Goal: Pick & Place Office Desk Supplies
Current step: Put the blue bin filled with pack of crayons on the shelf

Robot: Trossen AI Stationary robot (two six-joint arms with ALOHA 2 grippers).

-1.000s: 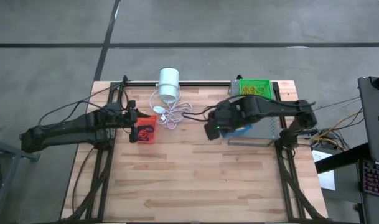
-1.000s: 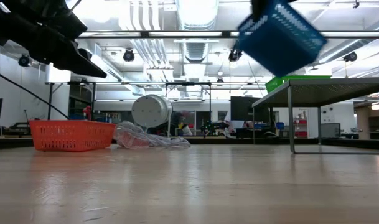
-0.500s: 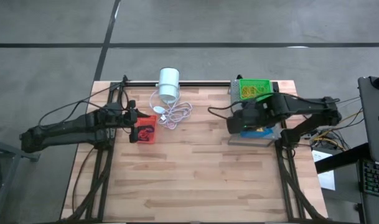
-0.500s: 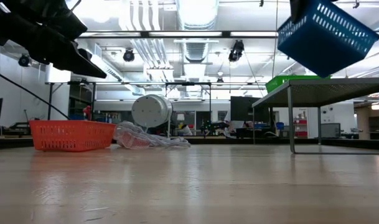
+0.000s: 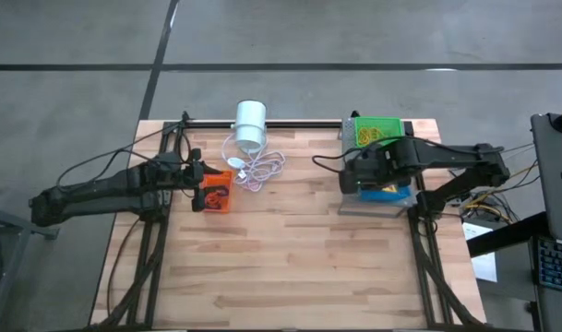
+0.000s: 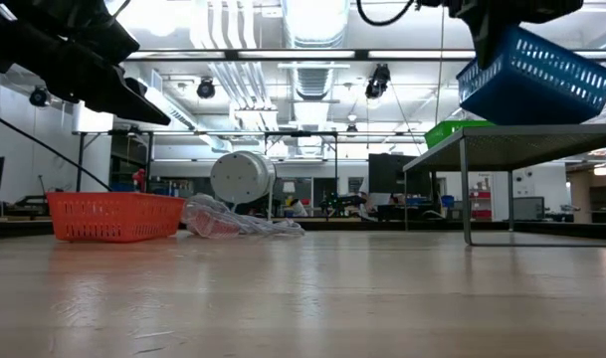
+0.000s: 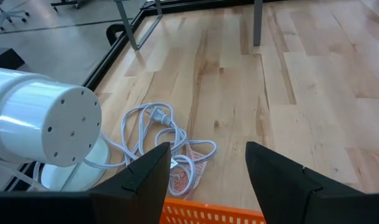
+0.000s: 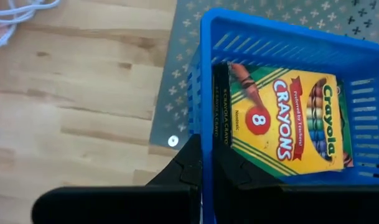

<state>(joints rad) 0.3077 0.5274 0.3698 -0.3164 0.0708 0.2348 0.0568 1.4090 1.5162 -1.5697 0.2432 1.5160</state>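
Carried rightward and lower than a second ago, the blue basket now hangs tilted just above the grey perforated tray at the desk's far right corner. Right gripper clamps its wall; a crayon box lies inside. Left gripper, fingers spread, hovers over the red-orange basket near the left edge.

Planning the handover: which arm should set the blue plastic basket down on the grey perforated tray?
Right. The right gripper is shut on the blue plastic basket above the grey perforated metal tray; the left gripper hangs open over the red-orange basket.
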